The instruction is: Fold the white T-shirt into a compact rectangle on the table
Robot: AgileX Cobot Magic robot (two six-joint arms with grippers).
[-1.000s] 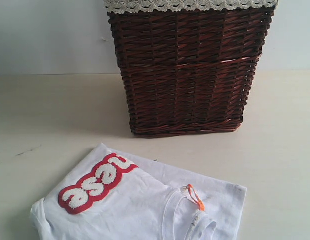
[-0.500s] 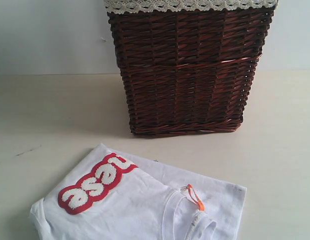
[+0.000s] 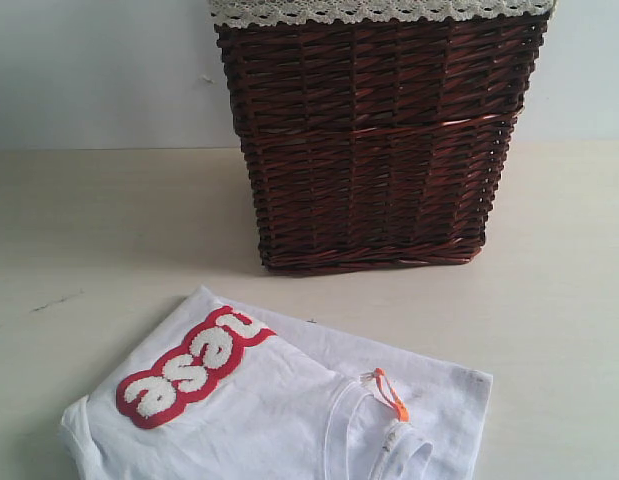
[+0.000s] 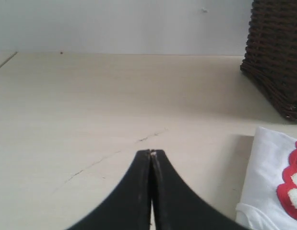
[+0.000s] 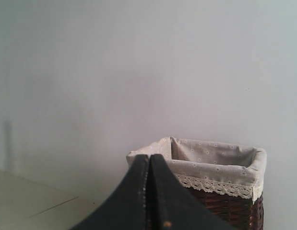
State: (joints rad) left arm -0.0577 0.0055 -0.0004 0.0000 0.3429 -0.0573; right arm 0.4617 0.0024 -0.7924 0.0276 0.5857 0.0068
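Note:
The white T-shirt [image 3: 279,405] lies folded on the table [image 3: 99,240] near the front edge of the exterior view, red-outlined letters and orange neck tag facing up. Neither arm shows in that view. In the left wrist view my left gripper [image 4: 151,152] is shut with nothing between its black fingers, low over bare table, and a corner of the T-shirt [image 4: 270,182] lies off to one side. My right gripper [image 5: 149,156] is shut and empty, raised well above the table and facing the wall and the basket's top.
A tall brown wicker basket [image 3: 374,140] with a lace-trimmed cloth lining [image 5: 210,165] stands behind the shirt at the back of the table. Its lower corner [image 4: 278,57] shows in the left wrist view. A pale wall runs behind the table.

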